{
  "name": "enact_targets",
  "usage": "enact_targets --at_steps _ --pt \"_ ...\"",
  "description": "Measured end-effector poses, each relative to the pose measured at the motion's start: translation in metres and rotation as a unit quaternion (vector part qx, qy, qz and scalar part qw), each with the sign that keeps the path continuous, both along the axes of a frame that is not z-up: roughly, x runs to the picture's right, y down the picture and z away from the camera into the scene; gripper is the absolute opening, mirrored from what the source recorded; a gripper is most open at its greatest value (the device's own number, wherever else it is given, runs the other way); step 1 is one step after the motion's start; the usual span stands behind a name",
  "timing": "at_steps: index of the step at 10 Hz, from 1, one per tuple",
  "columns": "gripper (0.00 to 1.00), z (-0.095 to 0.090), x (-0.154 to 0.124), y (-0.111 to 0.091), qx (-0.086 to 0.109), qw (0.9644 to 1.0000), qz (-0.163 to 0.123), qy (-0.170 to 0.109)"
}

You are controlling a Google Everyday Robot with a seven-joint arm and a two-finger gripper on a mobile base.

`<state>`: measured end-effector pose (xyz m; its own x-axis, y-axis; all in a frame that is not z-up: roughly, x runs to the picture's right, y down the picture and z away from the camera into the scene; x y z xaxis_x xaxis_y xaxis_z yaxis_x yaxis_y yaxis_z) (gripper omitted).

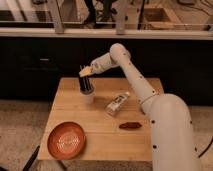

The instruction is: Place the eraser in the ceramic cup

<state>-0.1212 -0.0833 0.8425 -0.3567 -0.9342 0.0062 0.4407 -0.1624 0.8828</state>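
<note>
The eraser point(86, 71), a long dark striped object, is off the table and sits at the tip of the gripper point(84, 70), reaching down into the mouth of the ceramic cup point(88, 93). The fingers are clamped on the eraser, with its thin dark top ends showing at the upper left. Whether the eraser touches the cup rim cannot be told, as the two appear to meet. The cup stands upright, whitish, in the rear left part of the wooden table point(102, 137). The white arm point(134, 77) reaches in from the lower right, bends at an elbow above the table's far edge and angles down-left to the gripper. Right of the cup and a little nearer the camera, a whitish labelled bottle point(117, 104) lies on its side, set diagonally and apart from the cup. Nearer and further right lies a dark red lumpy object point(130, 125), apart from the bottle. A wide orange-red round dish point(66, 141) sits at the near left corner, well apart from the cup. A dark cabinet front is behind the table.
</note>
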Motion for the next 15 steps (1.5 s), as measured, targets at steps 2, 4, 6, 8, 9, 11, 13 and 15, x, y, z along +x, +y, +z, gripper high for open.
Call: enact_targets --at_steps 2,4,6,8,9,11,13,15 --pt "0.0 0.004 0.002 0.002 0.001 1.0 -0.007 -0.006" --pt "0.0 0.01 0.005 0.007 0.0 0.9998 -0.014 -0.014" --pt "0.0 0.011 0.007 0.013 0.003 0.9995 -0.022 -0.023" --pt "0.0 0.011 0.008 0.02 0.007 0.999 -0.03 -0.034" --pt "0.0 0.012 0.008 0.021 0.008 0.9988 -0.031 -0.037" --pt "0.1 0.015 0.006 0.026 0.009 0.9982 -0.039 -0.045" --pt "0.28 0.016 0.001 0.03 0.013 0.9977 -0.046 -0.048" --pt "0.5 0.017 -0.001 0.032 0.018 0.9972 -0.051 -0.052"
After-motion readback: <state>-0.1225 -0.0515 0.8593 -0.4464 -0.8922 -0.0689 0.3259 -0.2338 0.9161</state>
